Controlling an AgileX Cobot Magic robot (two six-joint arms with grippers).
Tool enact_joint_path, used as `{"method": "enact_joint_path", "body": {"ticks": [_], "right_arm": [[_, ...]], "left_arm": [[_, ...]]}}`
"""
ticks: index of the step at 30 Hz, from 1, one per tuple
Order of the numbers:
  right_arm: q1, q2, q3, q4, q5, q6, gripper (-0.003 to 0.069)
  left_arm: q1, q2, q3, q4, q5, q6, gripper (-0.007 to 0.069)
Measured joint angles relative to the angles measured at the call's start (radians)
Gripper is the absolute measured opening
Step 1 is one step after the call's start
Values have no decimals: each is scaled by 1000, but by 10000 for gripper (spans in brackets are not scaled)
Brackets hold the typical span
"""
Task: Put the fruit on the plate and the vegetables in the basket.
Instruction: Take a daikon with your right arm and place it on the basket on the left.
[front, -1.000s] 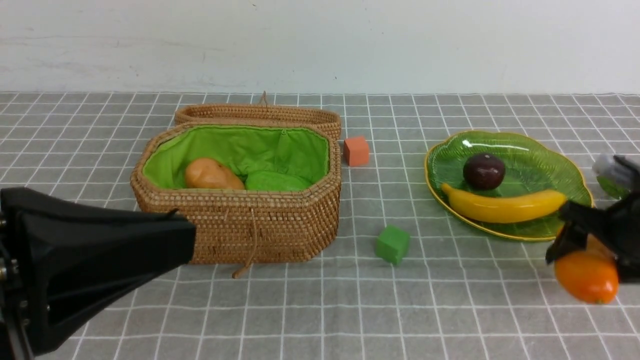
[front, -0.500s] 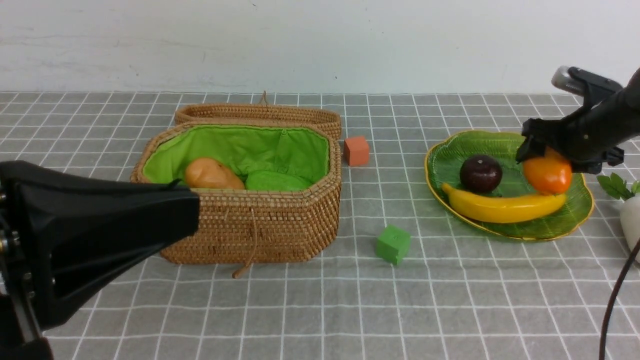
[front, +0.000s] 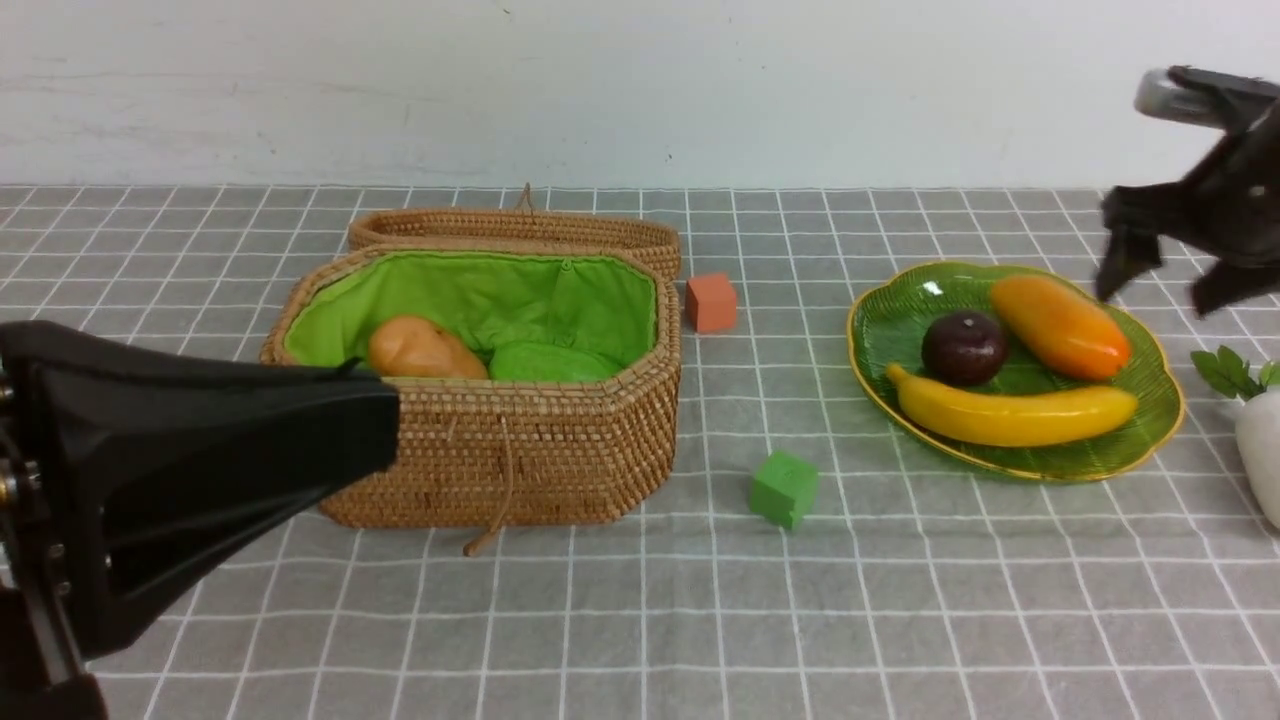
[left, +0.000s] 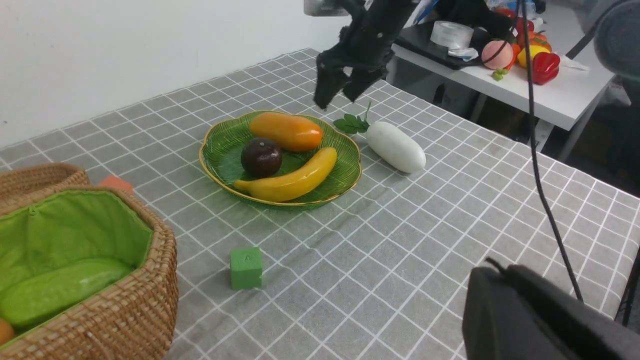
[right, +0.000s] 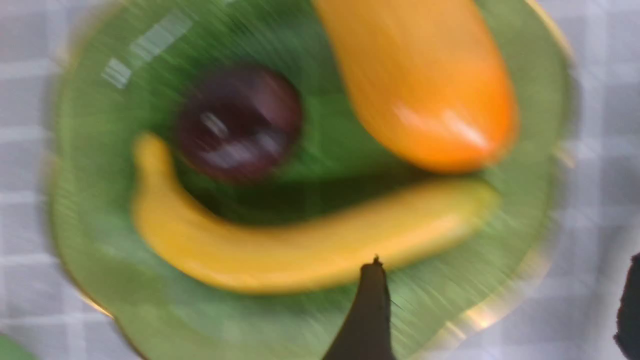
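My right end effector (front: 1165, 285) hangs above the plate (front: 1160, 415) at about its two o'clock edge, jaws spread and holding nothing. My left end effector (front: 385, 455) is clenched shut on nothing, parked high in front of the basket (front: 500, 470), probably to stay out of the way while the right arm works the plate side.

All the fruit sits on the plate: the mango (front: 1060, 327) toward one o'clock, the plum (front: 964, 346) near the centre at about ten o'clock, and the banana (front: 1010, 415) curved along the six o'clock side, its bend following the dish so it cannot roll off. The mango lies slantwise, just beside the plum.

In the basket, lid tipped back behind it, the potato (front: 420, 350) and the green gourd (front: 550, 363) rest on the green lining. The radish (left: 395, 146) lies on the table just past the plate's three o'clock rim, leaves toward the plate; I judge it the next thing to carry. I see no eggplant anywhere.

The orange cube (front: 711, 302) and green cube (front: 784, 488) stand on the table between basket and plate. No writing is legible; the right wrist view is motion-blurred, so fine marks there may escape me.
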Motion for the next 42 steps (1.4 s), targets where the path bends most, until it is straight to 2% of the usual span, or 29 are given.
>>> {"method": "enact_joint_path", "body": {"ticks": [5,9,14,18,24,27,31,38,41,42], "right_arm": [[-10,-67,105,-223,33,100,589],[-33,-117,245,-259,35,129,602],[-95,-118,368,-195,-67,131,610],[-158,-78,423,-95,-231,64,609],[-176,-5,428,-41,-330,-39,603],[-176,22,428,-18,-338,-59,585],[-176,29,428,1,-330,-59,488],[-169,-96,429,66,-238,-59,490],[-117,-219,420,108,-186,-62,490],[-67,-267,395,136,-164,-77,490]], "left_arm": [[0,0,0,0,5,0,-13],[0,0,0,0,12,0,-13],[0,0,0,0,12,0,-13],[0,0,0,0,12,0,-13],[0,0,0,0,15,0,-13],[0,0,0,0,15,0,-13],[0,0,0,4,16,-1,-13],[0,0,2,7,54,-59,-13],[0,0,17,23,93,-83,-13],[0,0,21,45,105,-100,-13]]}}
